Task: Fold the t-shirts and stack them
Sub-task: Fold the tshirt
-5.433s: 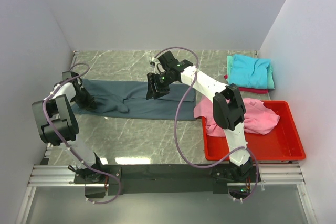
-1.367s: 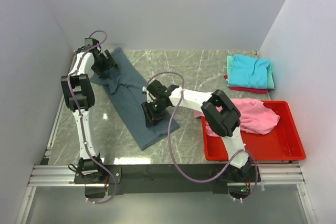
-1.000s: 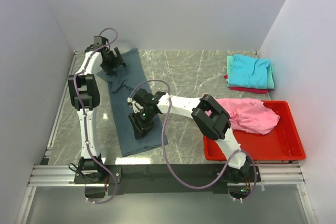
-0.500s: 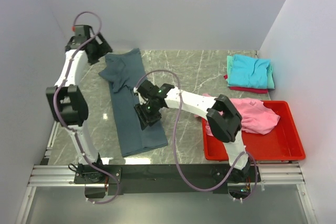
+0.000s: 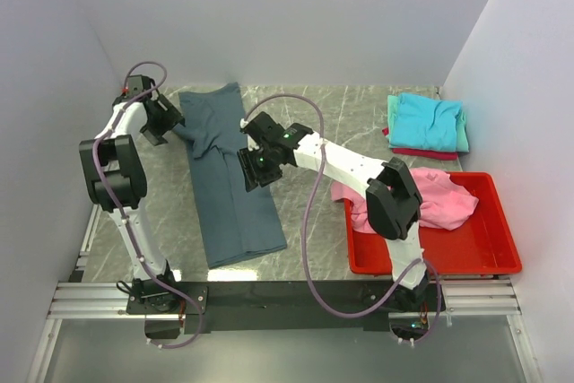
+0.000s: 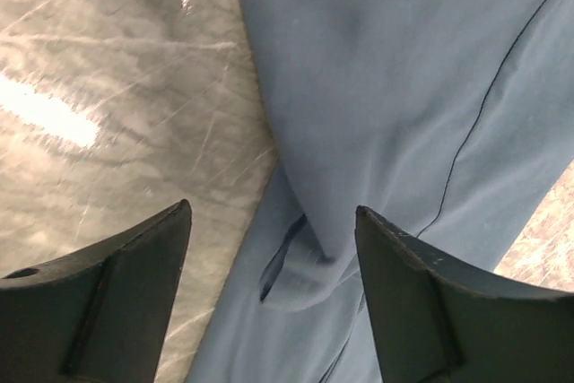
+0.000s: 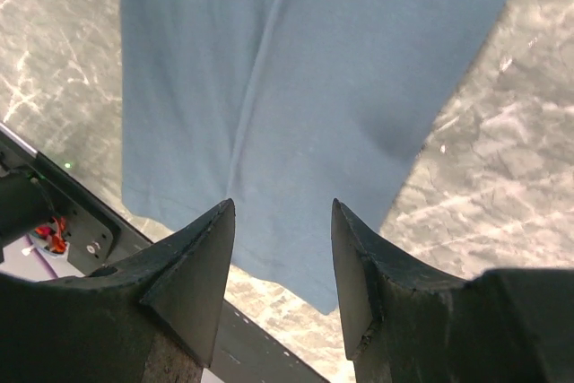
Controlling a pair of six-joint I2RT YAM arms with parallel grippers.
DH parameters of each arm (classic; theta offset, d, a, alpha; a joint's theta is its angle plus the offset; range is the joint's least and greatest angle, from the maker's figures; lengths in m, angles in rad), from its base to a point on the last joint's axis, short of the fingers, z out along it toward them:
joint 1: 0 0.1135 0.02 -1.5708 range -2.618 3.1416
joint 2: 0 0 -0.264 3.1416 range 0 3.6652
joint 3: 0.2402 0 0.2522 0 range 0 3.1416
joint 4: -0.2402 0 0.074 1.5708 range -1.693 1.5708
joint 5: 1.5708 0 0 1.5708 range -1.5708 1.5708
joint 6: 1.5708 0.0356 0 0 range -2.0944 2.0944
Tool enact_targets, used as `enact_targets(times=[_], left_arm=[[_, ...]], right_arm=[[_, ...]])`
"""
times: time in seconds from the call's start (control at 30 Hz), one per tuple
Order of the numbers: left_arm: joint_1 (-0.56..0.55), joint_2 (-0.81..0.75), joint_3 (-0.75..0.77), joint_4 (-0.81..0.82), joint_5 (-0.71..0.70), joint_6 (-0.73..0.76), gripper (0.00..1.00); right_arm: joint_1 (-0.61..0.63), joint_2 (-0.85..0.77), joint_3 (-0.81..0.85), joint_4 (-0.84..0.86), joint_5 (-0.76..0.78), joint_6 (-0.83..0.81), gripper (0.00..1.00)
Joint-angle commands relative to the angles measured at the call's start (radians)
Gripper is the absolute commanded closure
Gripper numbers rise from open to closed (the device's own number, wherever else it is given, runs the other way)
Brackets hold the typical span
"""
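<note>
A slate blue-grey t-shirt [image 5: 229, 195] lies flat in a long strip from the back left toward the table's near edge. My left gripper [image 5: 164, 121] hovers open just left of its far end. In the left wrist view a sleeve fold of the shirt [image 6: 404, 87] lies below the empty left gripper [image 6: 271, 213]. My right gripper [image 5: 254, 168] hangs open above the strip's right edge. The shirt's body [image 7: 314, 60] shows beneath the right gripper [image 7: 282, 205], with nothing held. A pink t-shirt [image 5: 430, 199] is heaped in the red bin. Folded turquoise, mint and red t-shirts [image 5: 429, 123] are stacked at the back right.
The red bin [image 5: 489, 266] stands at the front right of the marble table [image 5: 341, 132]. A metal rail [image 5: 287, 298] with the arm bases runs along the near edge. White walls close in the left, back and right sides.
The left gripper came down from the back corner to beside the shirt's far end. The right gripper slid away from the near edge along the strip. The shirt has stayed put for the last half second.
</note>
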Motion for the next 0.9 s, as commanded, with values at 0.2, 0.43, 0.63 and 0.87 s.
enact_targets(times=[0.2, 0.43, 0.63, 0.87], left_arm=[[-0.003, 0.086, 0.109, 0.03, -0.028, 0.004, 0.3], [-0.002, 0.123, 0.126, 0.044, -0.062, 0.036, 0.37], [-0.003, 0.163, 0.157, 0.048, -0.062, 0.044, 0.4], [-0.016, 0.215, 0.194, 0.055, -0.079, 0.048, 0.41]], right_arm=[[0.005, -0.11, -0.077, 0.031, 0.031, 0.024, 0.46], [0.004, -0.117, -0.069, 0.022, 0.036, 0.019, 0.46], [0.005, -0.108, -0.057, 0.01, 0.034, 0.014, 0.46], [0.005, -0.102, -0.064, 0.008, 0.021, 0.016, 0.46]])
